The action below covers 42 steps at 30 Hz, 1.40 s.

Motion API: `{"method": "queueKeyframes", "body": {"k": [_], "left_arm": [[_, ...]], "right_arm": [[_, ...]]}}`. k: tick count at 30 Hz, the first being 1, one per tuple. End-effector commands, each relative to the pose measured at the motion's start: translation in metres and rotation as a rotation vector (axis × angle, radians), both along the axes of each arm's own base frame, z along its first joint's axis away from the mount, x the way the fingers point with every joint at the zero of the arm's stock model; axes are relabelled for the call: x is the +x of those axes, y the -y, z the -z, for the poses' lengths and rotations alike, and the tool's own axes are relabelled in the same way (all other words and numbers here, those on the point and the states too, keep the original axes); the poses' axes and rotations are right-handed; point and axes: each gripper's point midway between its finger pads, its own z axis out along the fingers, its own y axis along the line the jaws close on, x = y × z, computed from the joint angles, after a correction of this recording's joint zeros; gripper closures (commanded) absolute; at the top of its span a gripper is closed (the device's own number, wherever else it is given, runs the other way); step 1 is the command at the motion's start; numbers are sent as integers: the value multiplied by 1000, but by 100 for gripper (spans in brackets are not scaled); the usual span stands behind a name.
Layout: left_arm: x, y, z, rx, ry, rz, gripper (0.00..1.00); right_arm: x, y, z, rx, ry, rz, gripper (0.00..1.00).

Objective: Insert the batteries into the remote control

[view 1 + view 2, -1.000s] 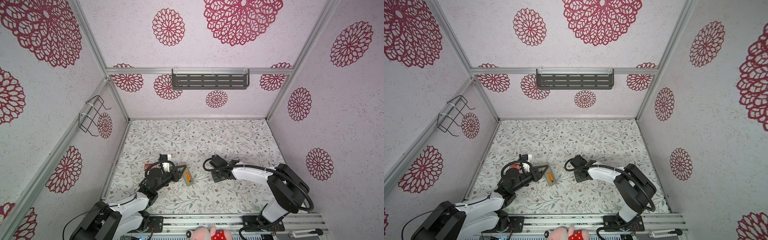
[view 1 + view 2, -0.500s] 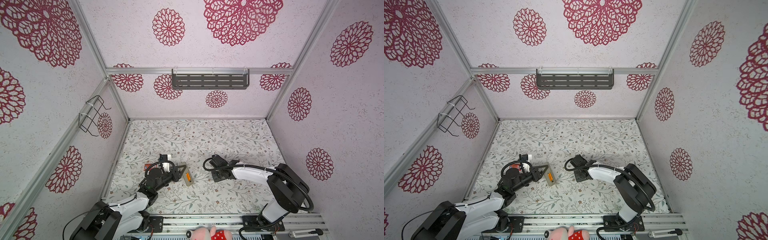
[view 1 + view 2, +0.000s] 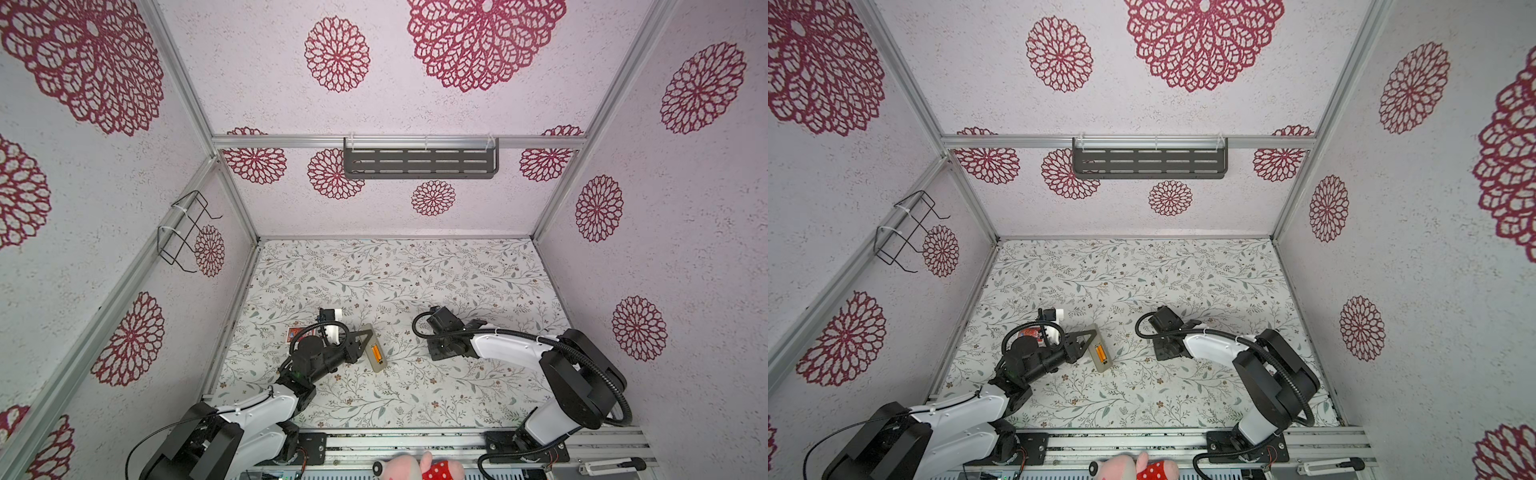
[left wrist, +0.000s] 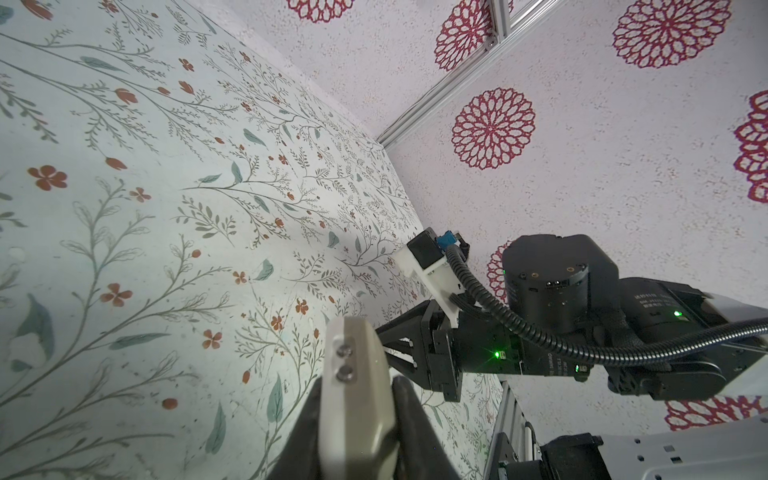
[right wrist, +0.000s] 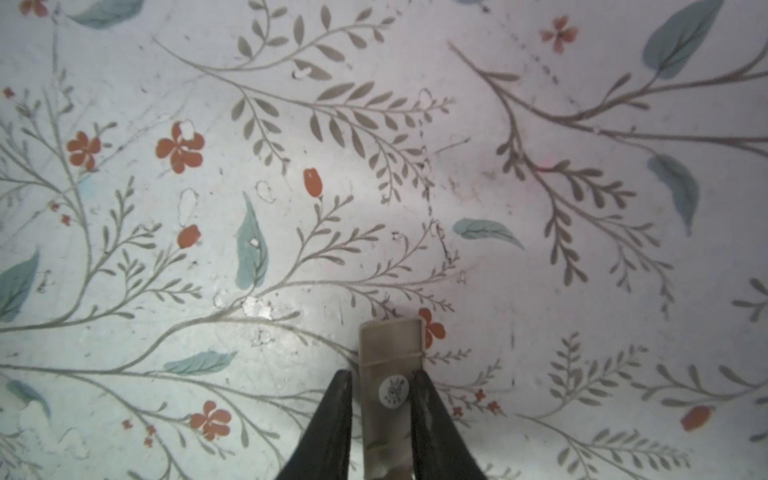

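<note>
Floral tabletop [image 3: 415, 282] | left gripper [image 4: 357, 390] clamping beige-backed remote control [image 3: 380, 365], orange batteries [image 3: 377, 352] seated | right gripper [image 5: 382, 384] tightening on beige rectangular cover [image 5: 390, 340]; refitting next

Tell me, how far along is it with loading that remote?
Done: orange batteries sit in the open back of the remote control. In hand: the left gripper holds the remote control, and the right gripper grips the battery cover. Remaining: probably fitting that cover.

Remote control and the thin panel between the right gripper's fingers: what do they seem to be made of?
Remote control: probably moulded plastic, matte beige-grey back on a white shell, with smooth rounded edges. Thin panel: seemingly the same matte beige plastic, flat, with a round white sticker.
</note>
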Motion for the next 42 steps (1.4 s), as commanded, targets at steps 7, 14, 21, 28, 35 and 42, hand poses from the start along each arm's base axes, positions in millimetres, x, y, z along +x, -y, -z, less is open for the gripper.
{"method": "queueKeyframes", "body": {"k": [7, 14, 21, 28, 35, 42], "left_arm": [[4, 2, -16, -19, 60, 3, 100], [4, 2, -14, -21, 55, 6, 100], [5, 3, -12, -29, 48, 10, 100], [4, 4, -11, -43, 49, 12, 100], [4, 4, -11, -55, 49, 15, 100], [4, 5, -12, -55, 51, 16, 100]], "right_arm": [[-32, 20, 23, -4, -166, 2, 73], [-26, 20, 13, -41, -130, -16, 68], [-17, 8, -11, -75, -68, -45, 68], [-14, 6, -19, -113, -46, -48, 66], [-15, 14, -11, -169, -66, -32, 65], [-17, 12, -7, -151, -76, -31, 64]]}}
